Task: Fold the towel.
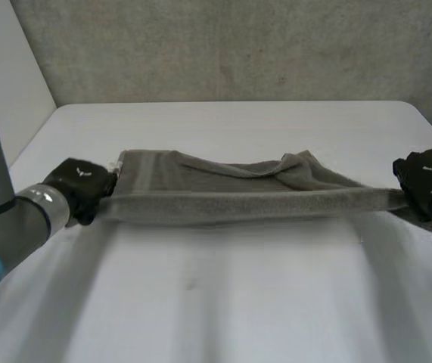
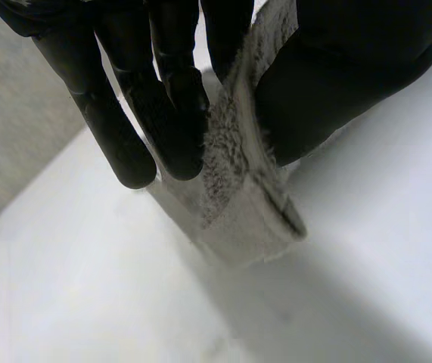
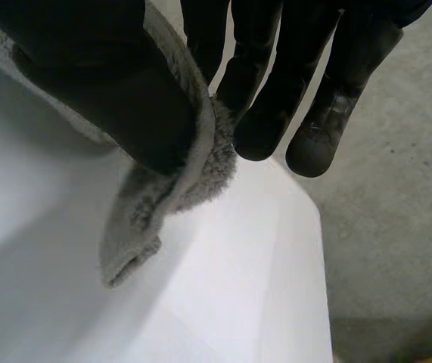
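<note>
A grey towel (image 1: pixel 238 193) is stretched in a long band across the white table (image 1: pixel 223 295), its near edge lifted and taut. My left hand (image 1: pixel 79 187) holds the towel's left end. Seen from the left wrist, the thumb (image 2: pixel 337 83) and fingers (image 2: pixel 178 113) pinch the towel's edge (image 2: pixel 238 181) between them. My right hand (image 1: pixel 426 185) holds the towel's right end. From the right wrist, the thumb (image 3: pixel 125 98) presses the towel's corner (image 3: pixel 170 197) against the fingers (image 3: pixel 265 113).
A grey wall (image 1: pixel 231 45) stands behind the table's far edge. Bare tabletop lies between me and the towel. The table's right edge (image 3: pixel 323 287) runs close beside my right hand.
</note>
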Motion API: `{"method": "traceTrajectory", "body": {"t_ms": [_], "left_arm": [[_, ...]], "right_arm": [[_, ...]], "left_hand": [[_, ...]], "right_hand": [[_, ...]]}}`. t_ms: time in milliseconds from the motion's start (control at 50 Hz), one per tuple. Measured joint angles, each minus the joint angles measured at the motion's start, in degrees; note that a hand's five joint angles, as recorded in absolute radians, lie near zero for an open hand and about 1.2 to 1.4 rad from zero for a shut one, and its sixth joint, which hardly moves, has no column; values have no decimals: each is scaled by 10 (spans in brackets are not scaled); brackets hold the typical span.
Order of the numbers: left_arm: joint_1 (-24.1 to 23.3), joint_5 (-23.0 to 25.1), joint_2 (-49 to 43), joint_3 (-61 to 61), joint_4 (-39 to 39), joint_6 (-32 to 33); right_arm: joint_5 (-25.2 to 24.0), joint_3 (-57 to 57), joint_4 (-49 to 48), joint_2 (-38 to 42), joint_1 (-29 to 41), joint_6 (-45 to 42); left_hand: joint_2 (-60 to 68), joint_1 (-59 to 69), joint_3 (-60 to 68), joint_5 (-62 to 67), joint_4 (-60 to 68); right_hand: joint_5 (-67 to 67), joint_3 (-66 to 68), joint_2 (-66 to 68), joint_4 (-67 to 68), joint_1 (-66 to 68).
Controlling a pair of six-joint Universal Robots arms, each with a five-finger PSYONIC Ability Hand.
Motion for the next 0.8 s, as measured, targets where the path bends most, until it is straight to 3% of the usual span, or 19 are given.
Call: {"method": "traceTrajectory", "body": {"t_ms": [60,80,120,180,300,460,580,740,800], "left_arm": [[4,1,17,-10,-32,1],[7,1,34,-15,-65,1],[10,1,53,-16,-101,1],[14,2,81,-12,-135,1],[23,17,148,36,-168,0],[26,36,168,107,-166,-3],[26,35,111,122,-165,-1],[22,28,-38,174,-167,1],[17,27,-124,250,-167,0]], "right_arm": [[-2,-35,71,-10,0,-8],[-4,-80,156,-21,0,-16],[-5,-120,220,-32,1,-20],[-6,-165,272,-46,1,-22],[-13,-278,323,-78,3,-22],[-27,-353,367,-67,4,-30],[-31,-344,395,10,6,-68],[-28,-348,388,132,18,-106],[-21,-389,355,201,31,-108]], "left_hand": [[0,0,0,0,0],[0,0,0,0,0],[0,0,0,0,0],[0,0,0,0,0],[0,0,0,0,0],[0,5,0,0,0],[0,5,0,0,0],[0,5,0,0,0],[0,5,0,0,0]], "right_hand": [[0,0,0,0,0],[0,0,0,0,0],[0,0,0,0,0],[0,0,0,0,0],[0,0,0,0,0],[0,0,0,0,0],[13,2,0,0,0],[13,2,0,0,0],[13,2,0,0,0]]}}
